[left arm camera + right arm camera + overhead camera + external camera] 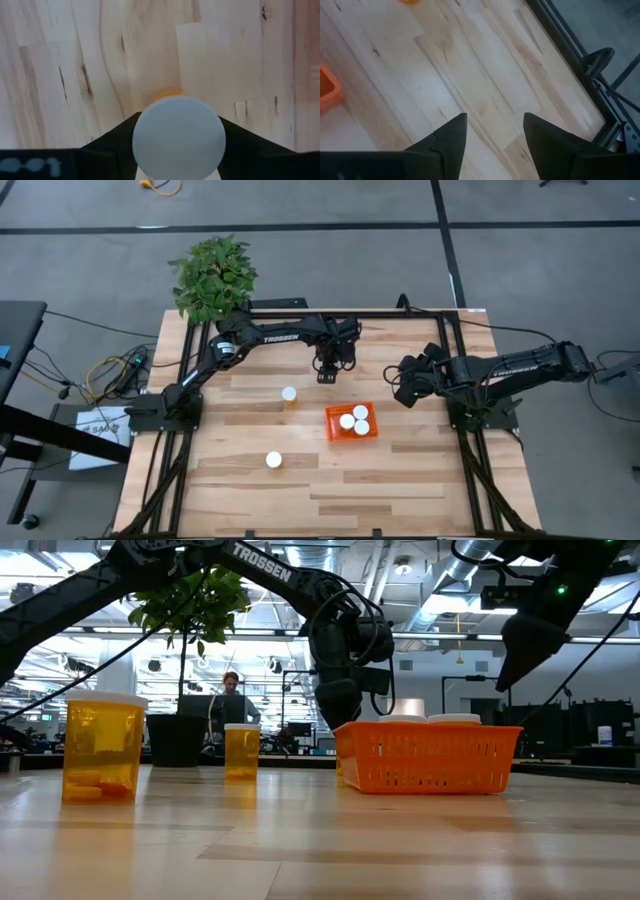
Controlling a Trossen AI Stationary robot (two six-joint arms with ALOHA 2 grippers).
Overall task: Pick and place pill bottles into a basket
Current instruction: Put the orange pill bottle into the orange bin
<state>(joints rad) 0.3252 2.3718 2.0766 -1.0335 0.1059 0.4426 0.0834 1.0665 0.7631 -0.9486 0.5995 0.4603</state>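
Pill bottle [178, 137] gripped in left jaws, body mostly hidden under cap; right jaws open.

The left gripper [326, 376] points down over the far middle of the table, fingers closed on a load. The right gripper [398, 383] waits raised at the right, fingers apart.

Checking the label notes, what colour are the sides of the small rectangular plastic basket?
Bright orange perforated basket, clearest in the low view.

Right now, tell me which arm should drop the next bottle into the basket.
Left. The left gripper is shut on a pill bottle, just behind the basket. The right gripper is open and empty, off to the side.
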